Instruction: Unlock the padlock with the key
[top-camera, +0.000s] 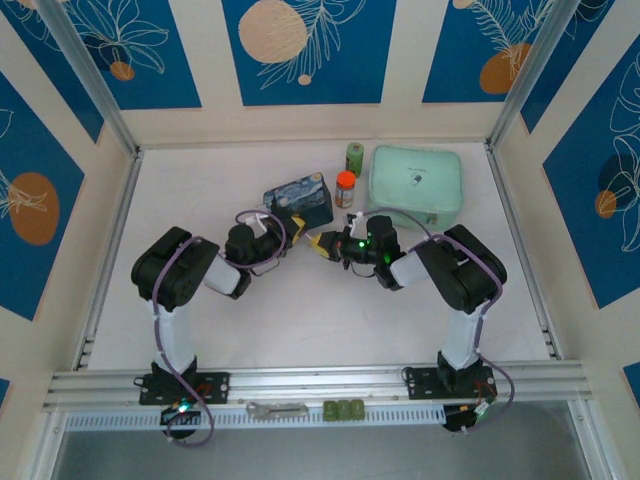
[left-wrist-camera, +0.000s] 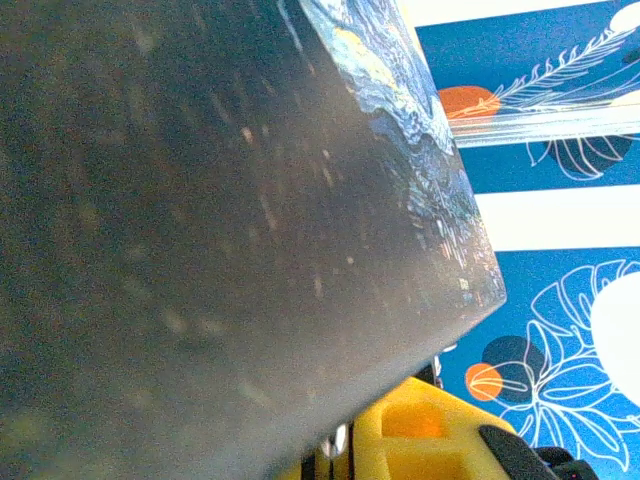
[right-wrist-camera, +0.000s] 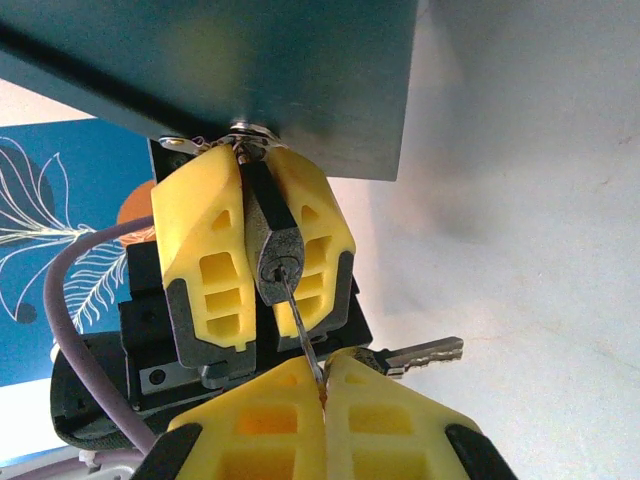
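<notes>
Closest to us, the right gripper (right-wrist-camera: 322, 375) is pinched fully together on the key (right-wrist-camera: 298, 320), whose thin blade slants up and slightly left into the keyhole at the lower end of the padlock (right-wrist-camera: 278, 255). We see the left gripper (right-wrist-camera: 250, 180) clamped on either side of the padlock, with the painted box (right-wrist-camera: 250, 70) just above it. Key and padlock lie along nearly one long axis, so we judge a twist by the right arm comes next.

Nothing legible anywhere; a small dark mark (top-camera: 413, 180) on the mint pouch (top-camera: 440, 195) is perhaps print, too tiny.

Overhead rear camera; wrist cameras close
</notes>
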